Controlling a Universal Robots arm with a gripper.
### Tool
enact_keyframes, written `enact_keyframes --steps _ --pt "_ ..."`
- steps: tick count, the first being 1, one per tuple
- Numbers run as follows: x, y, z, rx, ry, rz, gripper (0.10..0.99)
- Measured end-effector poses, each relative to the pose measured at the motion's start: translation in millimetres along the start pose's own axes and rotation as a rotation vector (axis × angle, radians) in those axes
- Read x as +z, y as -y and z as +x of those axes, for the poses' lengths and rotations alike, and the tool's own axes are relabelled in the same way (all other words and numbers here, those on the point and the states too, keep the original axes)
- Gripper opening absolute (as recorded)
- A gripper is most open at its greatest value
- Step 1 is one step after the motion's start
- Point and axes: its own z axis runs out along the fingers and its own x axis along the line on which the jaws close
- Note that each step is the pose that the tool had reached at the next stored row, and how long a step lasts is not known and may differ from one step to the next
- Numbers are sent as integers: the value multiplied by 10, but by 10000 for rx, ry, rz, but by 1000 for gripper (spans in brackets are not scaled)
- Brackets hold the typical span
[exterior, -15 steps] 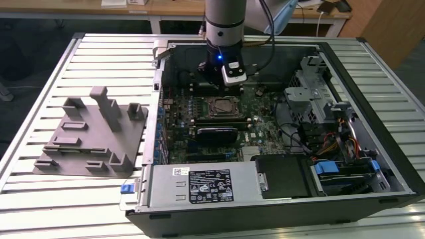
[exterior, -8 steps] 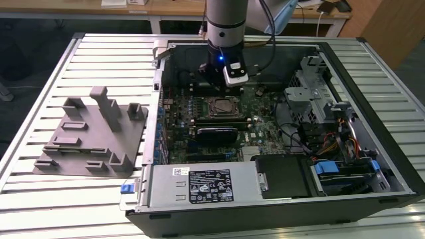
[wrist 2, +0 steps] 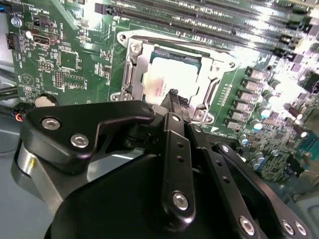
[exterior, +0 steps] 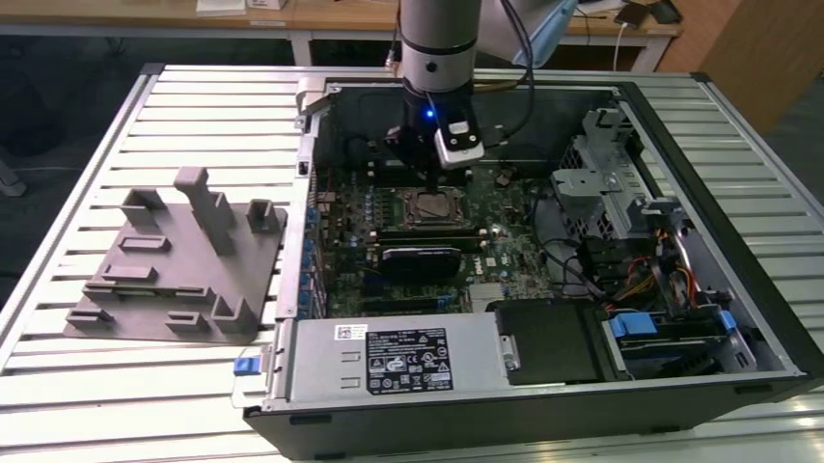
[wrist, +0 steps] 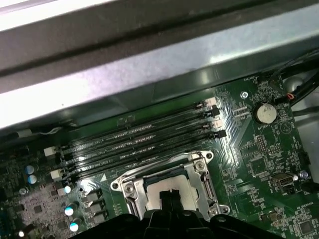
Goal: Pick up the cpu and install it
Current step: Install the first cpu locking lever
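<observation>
While the black gripper [wrist 2: 175, 99] hangs over the square silver-topped cpu [wrist 2: 167, 79] in the metal-framed socket [wrist 2: 134, 67], seating looks underway; fingers shut; cpu at twelve o'clock of the fingertips.

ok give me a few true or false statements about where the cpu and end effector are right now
1. The cpu sits in the motherboard socket. True.
2. The end effector is over the grey fixture. False: it is above the socket, inside the case.
3. The fixture lies outside the case, at the exterior view's left. True.
4. The memory slots are full. False: they look empty.
</observation>
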Motion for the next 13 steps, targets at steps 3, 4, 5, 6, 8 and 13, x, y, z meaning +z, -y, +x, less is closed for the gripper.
enact_keyframes --steps 3,4,5,6,8,13 --pt "5 5 -3 -105 23 92 106" --pt "6 8 -4 -137 30 119 106" --pt "8 10 -5 -170 35 139 106" --pt "11 14 -7 -205 35 143 106" --pt "17 25 -12 -265 35 139 106" --pt "13 31 -14 -289 33 141 106"
